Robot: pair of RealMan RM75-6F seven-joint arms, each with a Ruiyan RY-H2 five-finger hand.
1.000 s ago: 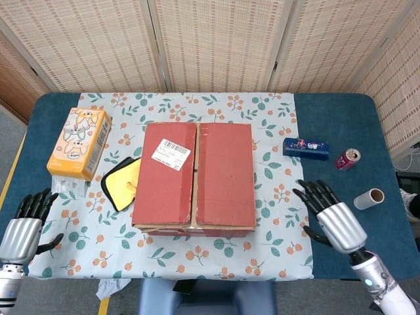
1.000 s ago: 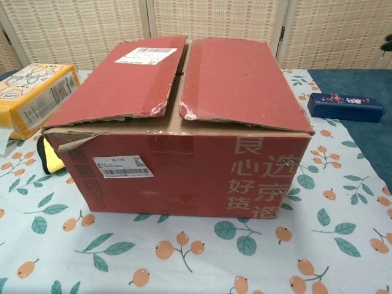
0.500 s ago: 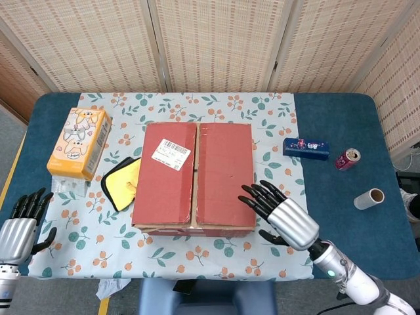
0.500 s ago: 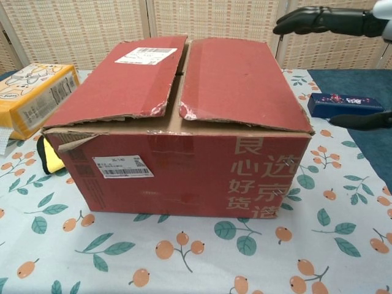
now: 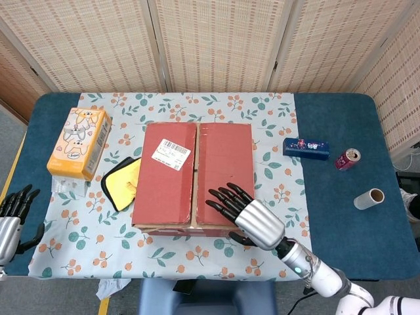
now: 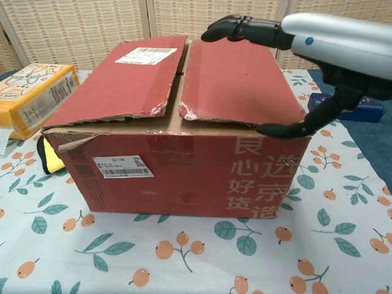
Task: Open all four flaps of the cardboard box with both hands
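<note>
Right hand point(image 5: 244, 215) now over cardboard box point(image 5: 193, 176), fingers spread, empty | flap seam runs front-to-back, leftward | left hand point(image 5: 12, 216) open, far left of box.

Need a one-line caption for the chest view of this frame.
Open right hand poised above the right top flap of the closed red cardboard box, fingers extended.

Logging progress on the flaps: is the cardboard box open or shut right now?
Shut. Both top flaps of the cardboard box lie flat, meeting at the centre seam; the right hand hovers above.
</note>
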